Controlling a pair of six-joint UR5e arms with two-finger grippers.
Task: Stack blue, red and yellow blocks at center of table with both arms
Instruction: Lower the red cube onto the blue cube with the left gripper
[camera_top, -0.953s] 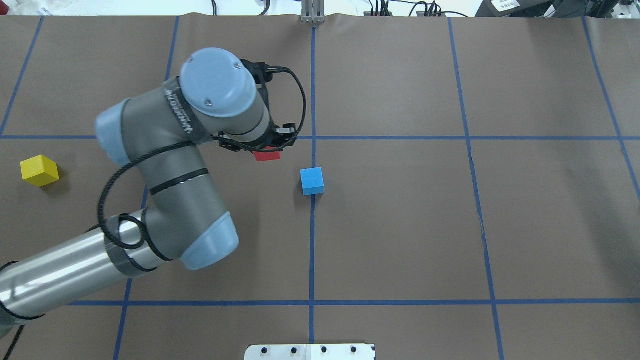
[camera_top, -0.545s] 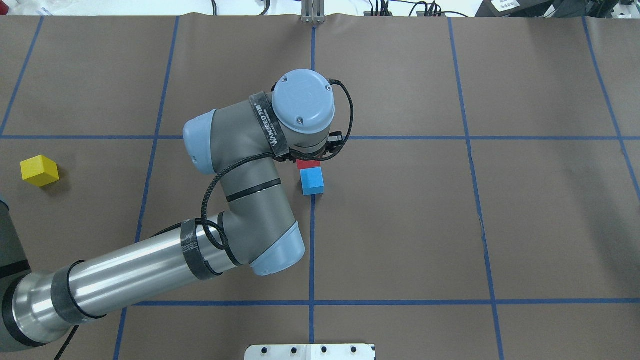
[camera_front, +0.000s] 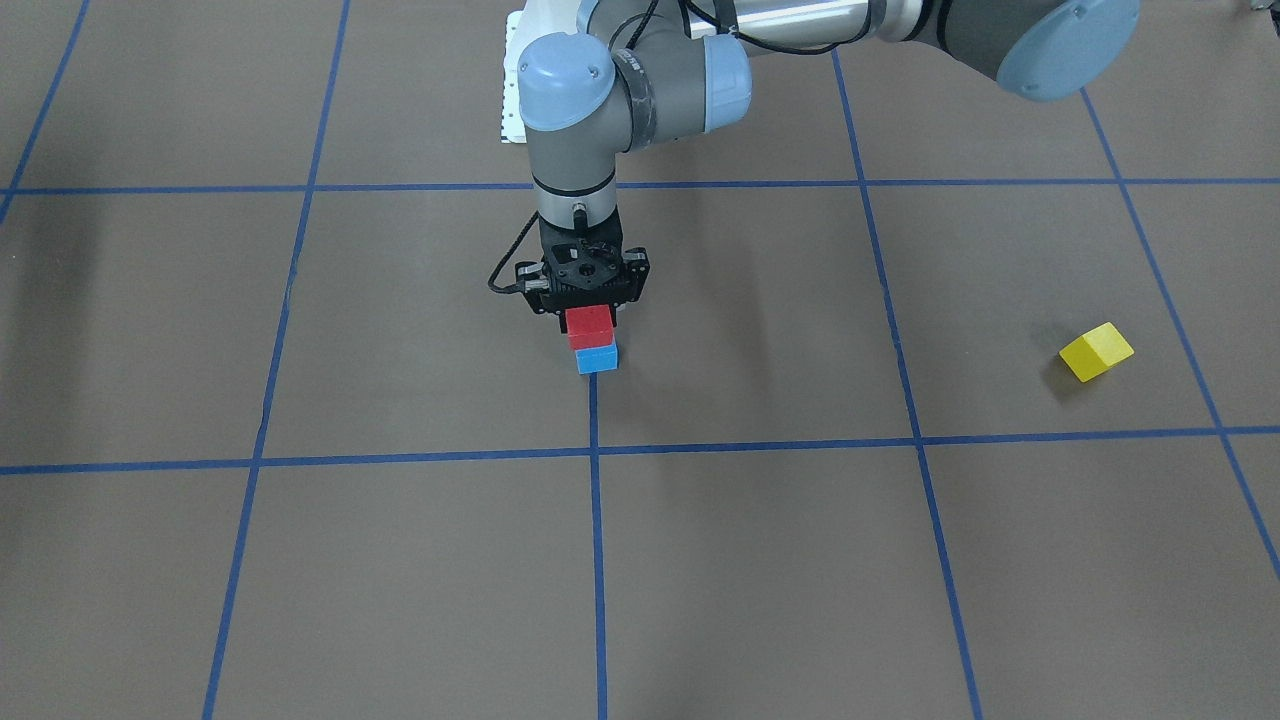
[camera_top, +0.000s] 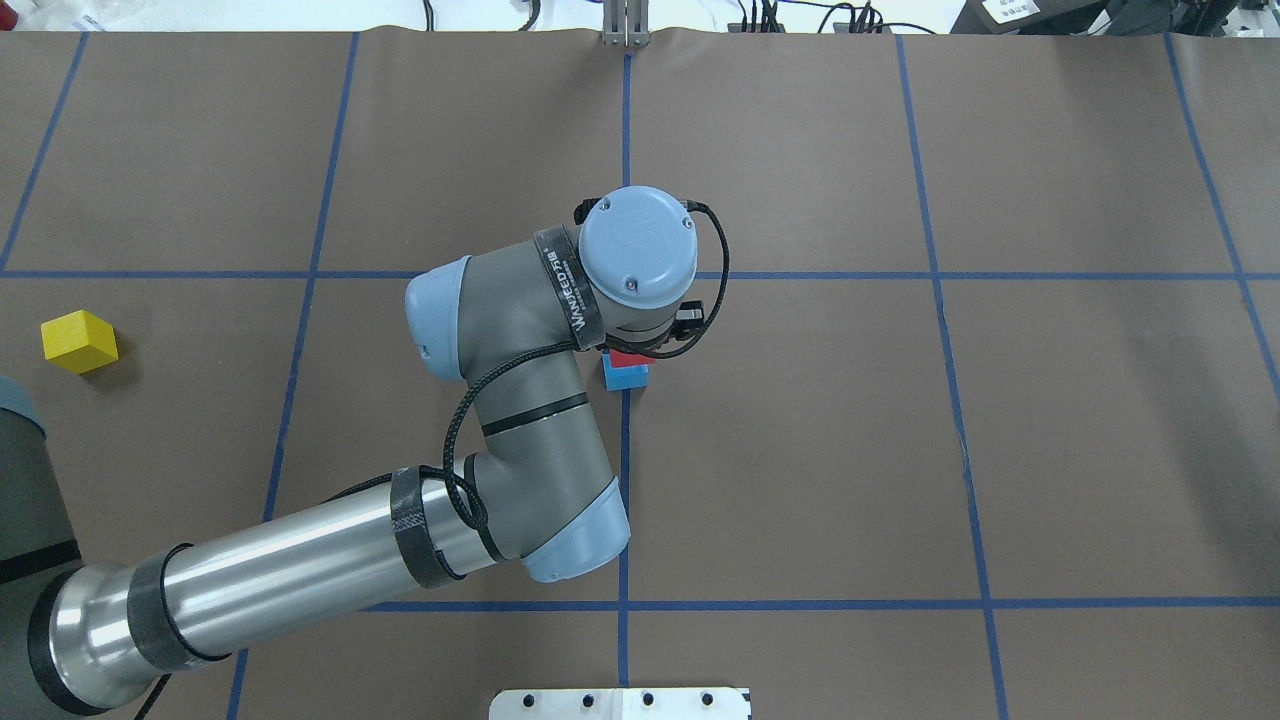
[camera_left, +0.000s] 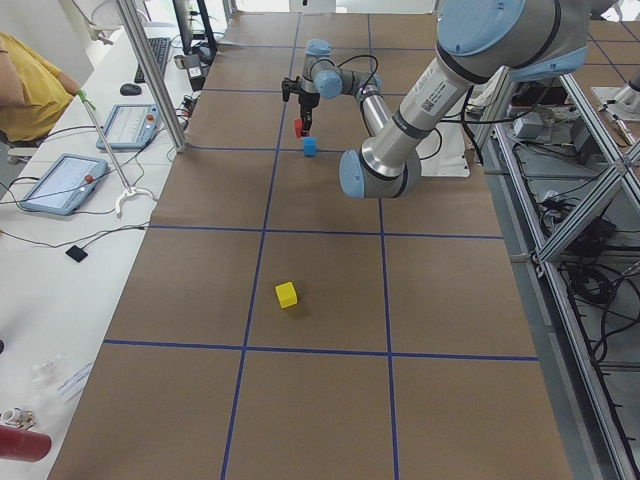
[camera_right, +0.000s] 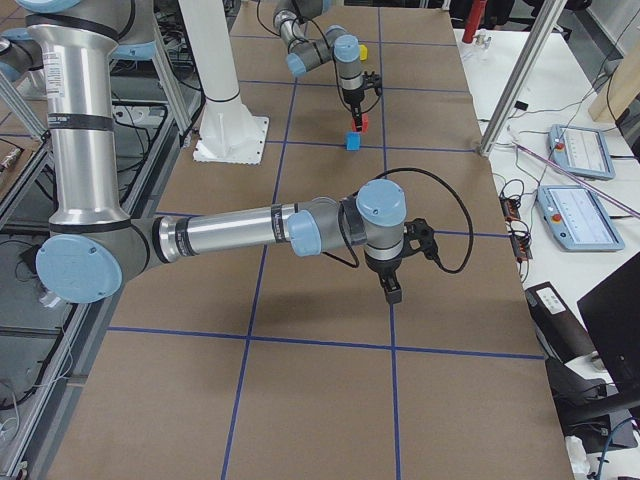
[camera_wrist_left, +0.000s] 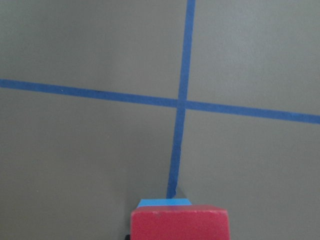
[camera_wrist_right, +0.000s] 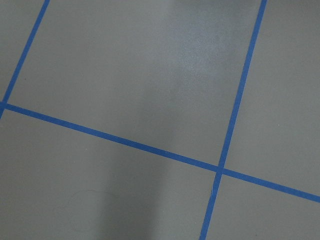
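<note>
My left gripper (camera_front: 588, 322) is shut on the red block (camera_front: 589, 326) and holds it directly over the blue block (camera_front: 597, 359), which sits on a tape line near the table's center crossing. The side views show a small gap between the two. In the overhead view the wrist covers most of the red block (camera_top: 628, 357) and part of the blue block (camera_top: 626, 377). The left wrist view shows the red block (camera_wrist_left: 179, 223) with a strip of the blue block (camera_wrist_left: 165, 202) behind it. The yellow block (camera_top: 79, 341) lies far out on the left. My right gripper (camera_right: 391, 293) hangs over bare table; I cannot tell if it is open.
The brown table cover (camera_top: 900, 450) carries a grid of blue tape lines. The robot's white base plate (camera_top: 620, 703) is at the near edge. Tablets and cables lie along the far edge (camera_left: 70, 180), off the work area.
My left arm has swung right with the red block, from left of the blue block to directly over it. The blue and yellow blocks have not moved.
</note>
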